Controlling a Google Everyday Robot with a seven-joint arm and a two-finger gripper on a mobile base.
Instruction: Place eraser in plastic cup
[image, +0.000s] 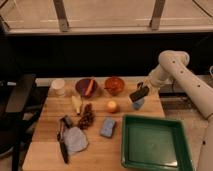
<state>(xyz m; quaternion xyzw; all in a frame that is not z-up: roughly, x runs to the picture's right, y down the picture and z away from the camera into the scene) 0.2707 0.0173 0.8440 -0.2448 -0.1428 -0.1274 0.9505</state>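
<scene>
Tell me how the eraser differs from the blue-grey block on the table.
The eraser is dark brown-black; the blue-grey block is pale. The eraser sits tilted at the claw, over the light-blue plastic cup near the table's right edge; the block lies flat mid-table, beside the green tray. Both are flat rectangular blocks.

Wooden table (50, 112) under me: white cup (59, 86) back-left, dark bowl (86, 87) w/ carrot, orange bowl (114, 85), orange fruit (112, 106), blue-grey sponge (107, 127), green tray (153, 144) front-right, light-blue plastic cup (138, 103) nr right edge. My gripper (141, 92) hangs over that cup, clamping the eraser (138, 93).
</scene>
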